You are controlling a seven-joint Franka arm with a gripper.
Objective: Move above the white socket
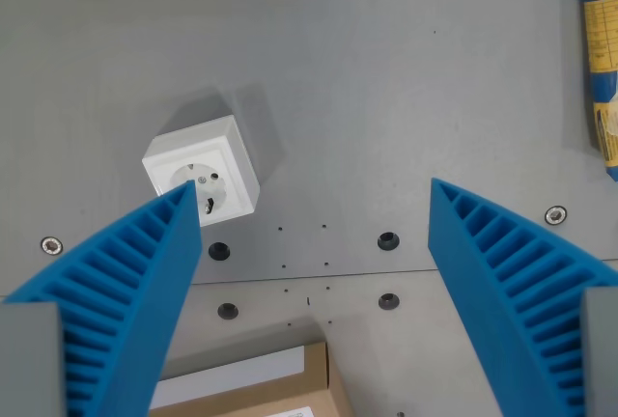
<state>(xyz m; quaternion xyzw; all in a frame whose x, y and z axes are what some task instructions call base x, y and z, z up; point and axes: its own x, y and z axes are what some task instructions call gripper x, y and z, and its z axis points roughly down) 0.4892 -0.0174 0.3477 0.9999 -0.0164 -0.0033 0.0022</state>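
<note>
Blue ribbed end effector spread wide and holding nothing, small white cube-shaped plastic socket on the grey metal surface off toward the wrist view's left fingertip, so probably best to slide left till it's centred.

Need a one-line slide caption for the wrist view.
Open gripper above the grey table, jaws spread, the white socket off-centre by the jaw on the wrist view's left.

The pincer has two blue ribbed tapering fingers on grey mounts.
</note>
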